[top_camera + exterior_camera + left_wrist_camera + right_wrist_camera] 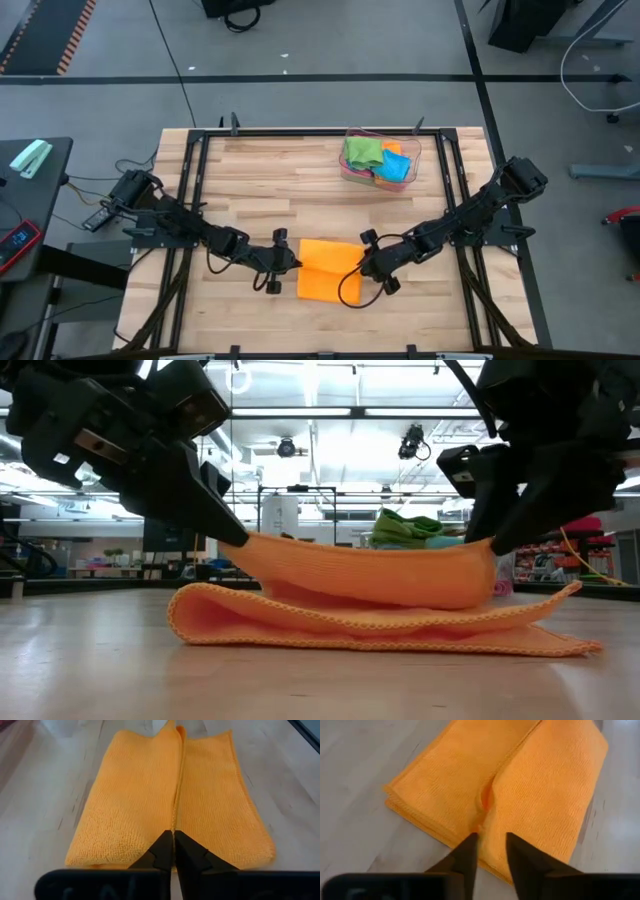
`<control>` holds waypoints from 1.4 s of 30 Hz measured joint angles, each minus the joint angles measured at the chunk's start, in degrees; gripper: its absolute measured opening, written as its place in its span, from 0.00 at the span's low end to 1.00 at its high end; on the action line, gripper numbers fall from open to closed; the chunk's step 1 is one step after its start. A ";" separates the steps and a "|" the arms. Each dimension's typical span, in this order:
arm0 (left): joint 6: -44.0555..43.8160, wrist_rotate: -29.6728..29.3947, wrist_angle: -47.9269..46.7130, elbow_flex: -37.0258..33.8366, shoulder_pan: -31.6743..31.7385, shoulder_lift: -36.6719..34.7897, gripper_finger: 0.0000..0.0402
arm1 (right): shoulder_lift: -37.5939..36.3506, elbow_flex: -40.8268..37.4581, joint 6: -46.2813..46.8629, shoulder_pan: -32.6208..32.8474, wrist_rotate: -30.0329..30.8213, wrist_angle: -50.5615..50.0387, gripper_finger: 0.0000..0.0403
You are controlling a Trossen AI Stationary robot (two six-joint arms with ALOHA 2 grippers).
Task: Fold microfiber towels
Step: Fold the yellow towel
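- A soft orange microfiber towel, folded over on itself, is lying on the pale wooden plank table, on the side of the table across from the tray and about midway between the two arms
- The left gripper is sitting at the towel's left edge, its two dark fingers clenched together and pinching the raised fold of the orange cloth, as the left wrist view shows
- The right gripper is sitting at the towel's opposite edge; its fingers are standing slightly apart with the cloth's edge lying between them, and whether they are still gripping it cannot be told
- In the low view the towel's upper layer is being held up off its lower layer between the two grippers, sagging a little in the middle, while the lower layer is resting flat on the table
- A clear plastic tray is standing well apart from the orange towel, toward the table's far edge, and is holding a crumpled green towel, a sky blue towel and a bit of another orange one
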 joint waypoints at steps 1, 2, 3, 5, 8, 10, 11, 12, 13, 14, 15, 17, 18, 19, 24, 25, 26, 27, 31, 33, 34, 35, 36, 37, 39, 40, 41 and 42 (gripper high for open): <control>0.18 0.02 -0.02 0.00 0.00 0.00 0.07 | 0.00 0.00 -0.02 -0.04 0.04 -0.04 0.30; 0.20 0.23 0.01 0.00 0.00 0.00 0.07 | 0.00 0.00 -0.02 -0.04 0.10 -0.01 0.33; 0.20 0.86 0.07 0.00 0.00 0.00 0.07 | 0.00 0.00 -0.02 -0.04 0.11 0.04 0.36; 0.06 1.76 0.10 0.00 0.00 0.00 0.06 | 0.00 0.00 -0.03 -0.02 0.12 0.05 0.41; -0.96 2.53 0.18 0.00 -0.34 0.00 0.05 | 0.00 0.00 -0.51 -0.04 0.35 0.17 0.45; -1.16 2.62 0.57 0.00 -0.75 0.00 0.04 | 0.00 0.00 -1.17 -0.04 0.35 0.18 0.46; -1.18 2.63 1.11 0.00 -1.00 0.00 0.04 | 0.00 0.00 -1.32 -0.04 0.35 0.18 0.46; -1.20 2.63 1.66 0.00 -1.32 0.00 0.04 | 0.00 0.00 -1.58 -0.04 0.37 0.18 0.46; -1.20 2.63 2.36 0.00 -1.62 0.00 0.05 | 0.00 0.00 -1.96 -0.04 0.41 0.18 0.46; -1.22 2.63 3.09 0.00 -1.92 0.00 0.06 | 0.00 0.00 -2.27 -0.04 0.44 0.18 0.46; -1.24 2.63 3.69 0.00 -2.22 0.00 0.06 | 0.00 0.00 -2.61 -0.04 0.46 0.18 0.46; -1.31 2.63 4.24 0.00 -2.67 0.00 0.07 | 0.00 0.00 -3.08 -0.04 0.49 0.18 0.46; -1.60 2.65 4.24 0.00 -2.86 0.06 0.07 | 0.00 0.00 -3.26 -0.04 0.51 0.18 0.46; -2.26 2.66 4.56 0.00 -2.91 0.45 0.07 | 0.00 0.00 -3.26 -0.04 0.52 0.14 0.46; -3.74 2.63 8.89 0.00 -2.86 4.61 0.05 | -0.19 0.00 -3.28 -0.04 0.52 -1.40 0.45; -3.74 2.63 9.73 0.00 -2.86 5.47 0.05 | -0.37 -0.02 -3.24 -0.04 0.52 -2.11 0.45; -3.87 2.63 10.53 0.06 -2.86 6.23 0.05 | -0.45 -0.02 -2.92 -0.02 0.52 -2.33 0.44; -4.11 2.63 10.53 0.30 -2.86 6.87 0.05 | -0.72 -0.02 -2.48 -0.04 0.52 -2.73 0.44; -4.48 4.37 10.47 1.54 -3.16 8.57 0.07 | -1.20 -0.04 -0.84 0.00 0.48 -3.30 0.42; -4.19 4.75 10.62 2.56 -3.59 9.29 0.10 | -1.25 -0.04 -0.63 0.01 0.12 -3.37 0.42; -4.15 4.84 10.45 2.86 -3.76 9.33 0.11 | -1.27 -0.04 -0.61 0.00 0.09 -3.37 0.42; -4.15 4.84 10.08 3.27 -3.83 9.33 0.11 | -1.27 -0.04 -0.61 0.02 0.06 -3.48 0.42; -4.15 4.92 9.96 3.74 -3.89 9.33 0.11 | -1.27 -0.04 -0.60 0.02 0.04 -3.58 0.42; -4.16 4.91 10.03 4.00 -3.89 9.29 0.11 | -1.27 -0.04 -0.44 0.00 0.04 -3.58 0.42; -4.37 4.87 9.77 4.44 -3.87 9.27 0.08 | -1.27 -0.04 0.01 0.00 -0.04 -3.56 0.42; -4.64 4.86 9.60 4.77 -3.87 9.27 0.06 | -1.27 -0.04 0.29 0.00 -0.09 -3.54 0.42; -5.26 4.86 9.64 5.15 -3.85 9.27 0.04 | -1.28 -0.04 0.67 0.02 -0.10 -3.48 0.42; -5.64 4.85 9.64 5.56 -3.84 9.27 0.03 | -1.29 -0.04 1.19 0.08 -0.17 -3.37 0.42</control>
